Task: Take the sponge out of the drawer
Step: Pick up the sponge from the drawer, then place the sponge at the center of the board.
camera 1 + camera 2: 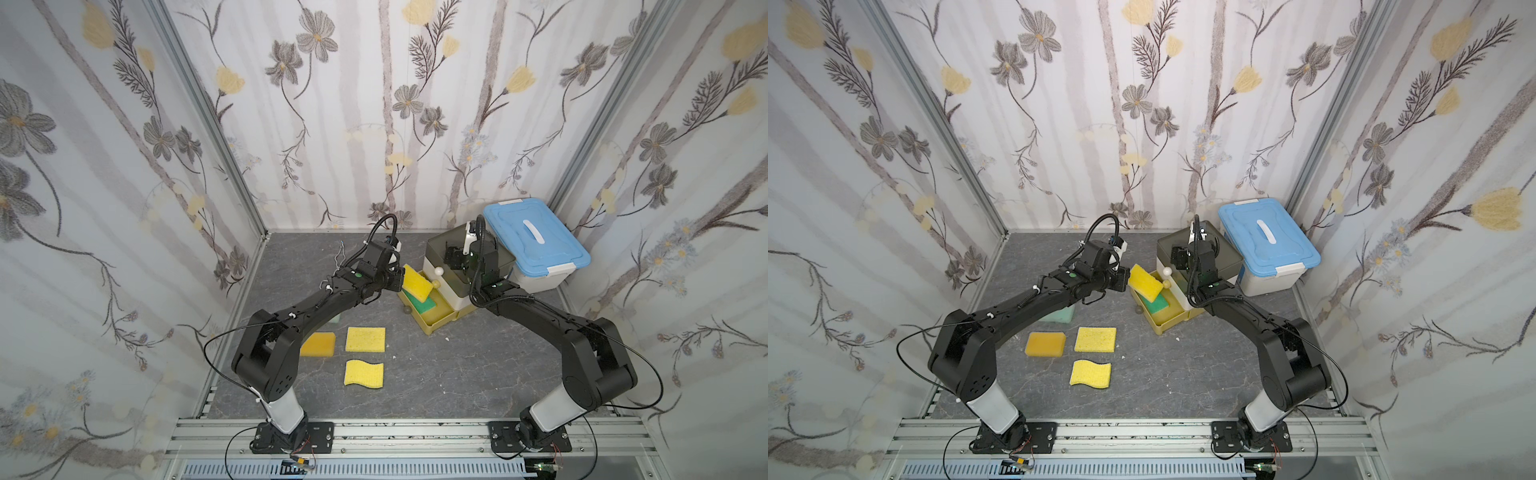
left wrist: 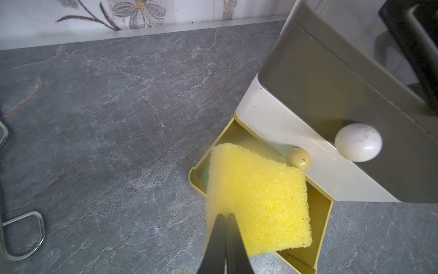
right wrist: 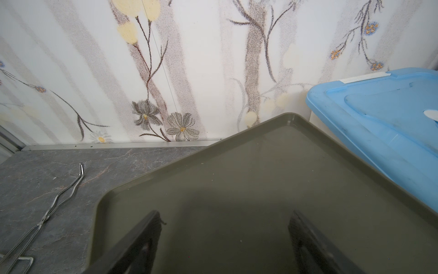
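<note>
From where I stand, the left gripper (image 2: 225, 216) is pinched tight on one edge of a yellow sponge (image 2: 258, 201), its jaws all but meeting. The sponge hangs tilted over the open drawer (image 1: 444, 324). In both top views it is raised above a green sponge (image 1: 426, 306) lying inside; whether the two touch I cannot tell. The drawer stands pulled out from the bottom of a small cabinet (image 1: 453, 291). The right gripper (image 3: 225, 211) hovers over the cabinet's olive top, jaws mostly open, holding nothing. A blue-lidded box (image 1: 536, 243) stands just beside the cabinet. Four more sponges (image 1: 365, 339) lie on the surface (image 1: 457, 374), well apart from the drawer.
</note>
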`<state>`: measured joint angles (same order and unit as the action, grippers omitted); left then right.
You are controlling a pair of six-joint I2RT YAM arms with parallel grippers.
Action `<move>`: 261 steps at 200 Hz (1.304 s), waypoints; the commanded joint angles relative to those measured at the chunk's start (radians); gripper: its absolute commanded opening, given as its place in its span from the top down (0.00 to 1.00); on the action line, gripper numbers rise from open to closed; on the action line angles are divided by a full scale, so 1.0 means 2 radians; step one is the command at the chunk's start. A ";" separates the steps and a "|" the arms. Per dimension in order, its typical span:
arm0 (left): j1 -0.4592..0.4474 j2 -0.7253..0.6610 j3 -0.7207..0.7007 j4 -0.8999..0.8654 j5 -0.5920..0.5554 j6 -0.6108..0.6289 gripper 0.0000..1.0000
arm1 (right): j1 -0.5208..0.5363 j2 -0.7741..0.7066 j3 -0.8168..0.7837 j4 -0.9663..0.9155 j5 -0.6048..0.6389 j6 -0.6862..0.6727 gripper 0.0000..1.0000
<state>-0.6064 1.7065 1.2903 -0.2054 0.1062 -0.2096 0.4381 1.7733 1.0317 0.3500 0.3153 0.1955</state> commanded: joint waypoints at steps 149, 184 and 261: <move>0.123 -0.084 -0.195 0.066 0.013 -0.079 1.00 | -0.001 0.023 -0.011 -0.161 -0.026 0.025 0.14; 0.134 -0.057 -0.209 0.093 0.021 -0.090 1.00 | -0.001 0.023 -0.010 -0.164 -0.026 0.024 0.14; 0.136 -0.024 -0.216 0.092 -0.014 -0.094 1.00 | -0.002 0.025 -0.010 -0.166 -0.023 0.022 0.14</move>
<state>-0.3347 1.6527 0.8696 -0.0479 0.1192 -0.3855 0.4362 1.7889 1.0359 0.3729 0.3157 0.1894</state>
